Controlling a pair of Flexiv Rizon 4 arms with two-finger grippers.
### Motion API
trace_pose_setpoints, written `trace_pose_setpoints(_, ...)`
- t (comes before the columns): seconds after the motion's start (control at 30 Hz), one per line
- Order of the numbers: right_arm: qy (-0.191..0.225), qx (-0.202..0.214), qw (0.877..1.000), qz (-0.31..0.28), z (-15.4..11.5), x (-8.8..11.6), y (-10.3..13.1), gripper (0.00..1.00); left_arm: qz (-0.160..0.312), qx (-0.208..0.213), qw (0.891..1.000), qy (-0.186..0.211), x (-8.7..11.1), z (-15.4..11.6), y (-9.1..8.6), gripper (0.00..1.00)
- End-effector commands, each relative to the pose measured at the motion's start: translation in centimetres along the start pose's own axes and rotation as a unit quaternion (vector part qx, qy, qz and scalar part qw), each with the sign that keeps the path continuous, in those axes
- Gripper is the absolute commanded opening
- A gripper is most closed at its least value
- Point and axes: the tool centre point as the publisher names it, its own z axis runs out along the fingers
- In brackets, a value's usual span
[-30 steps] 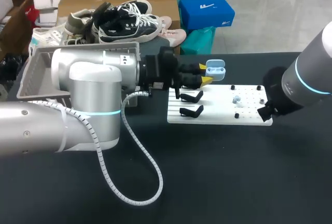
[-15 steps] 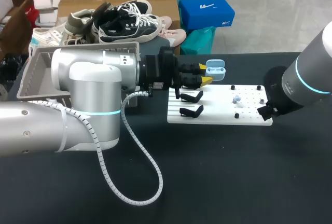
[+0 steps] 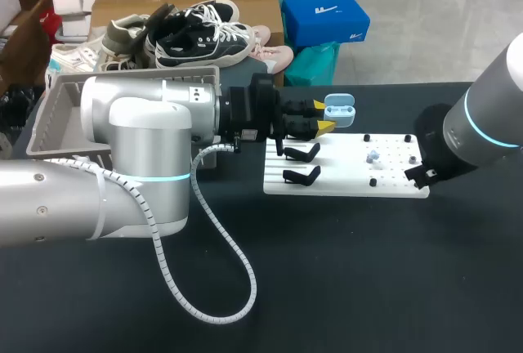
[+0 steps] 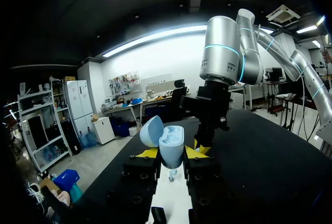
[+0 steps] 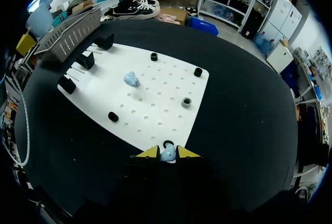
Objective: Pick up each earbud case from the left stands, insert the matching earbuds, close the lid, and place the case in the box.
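A light blue earbud case (image 3: 338, 110) with its lid open hangs over the far left corner of the white pegboard (image 3: 347, 180). My left gripper (image 3: 322, 118) is shut on it. In the left wrist view the case (image 4: 170, 146) stands upright between the yellow tips of the left gripper (image 4: 171, 154). At the board's right end, my right gripper (image 5: 167, 153) is shut on a light blue earbud (image 5: 167, 155); the head view hides this earbud behind the right gripper (image 3: 425, 169). A second earbud (image 5: 130, 79) lies mid-board, the same earbud (image 3: 373, 157) showing in the head view.
Black stands (image 3: 301, 154) line the board's left edge, with three stands (image 5: 85, 60) also showing in the right wrist view. Short black pegs (image 5: 197, 71) and a grey ring (image 5: 186, 102) stick up from the board. A grey basket (image 3: 51, 120) sits at the far left.
The right wrist has shifted very slightly at the board's right end. The left arm and the case have kept still.
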Motion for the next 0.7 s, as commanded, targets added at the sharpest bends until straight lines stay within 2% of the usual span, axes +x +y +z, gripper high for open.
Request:
trace_pose_setpoints(0.03, -0.003, 0.004, 1.000, 0.002, 0.3, 0.1, 0.2, 0.00, 0.001, -0.001, 1.000, -0.002, 0.1, 0.0, 0.0, 0.00)
trace_pose_setpoints(0.33, -0.003, 0.003, 1.000, 0.006, -1.3, 0.2, 0.3, 0.00, 0.001, -0.001, 1.000, -0.002, 0.1, 0.0, 0.0, 0.00)
trace_pose_setpoints(0.57, -0.007, -0.004, 1.000, 0.005, -4.0, 0.4, 1.4, 0.00, 0.001, -0.001, 1.000, -0.002, 0.1, 0.0, 0.0, 0.00)
trace_pose_setpoints(0.7, -0.016, -0.030, 0.999, -0.003, -5.1, 0.5, 2.1, 0.00, 0.001, -0.001, 1.000, -0.002, 0.1, 0.0, 0.0, 0.00)
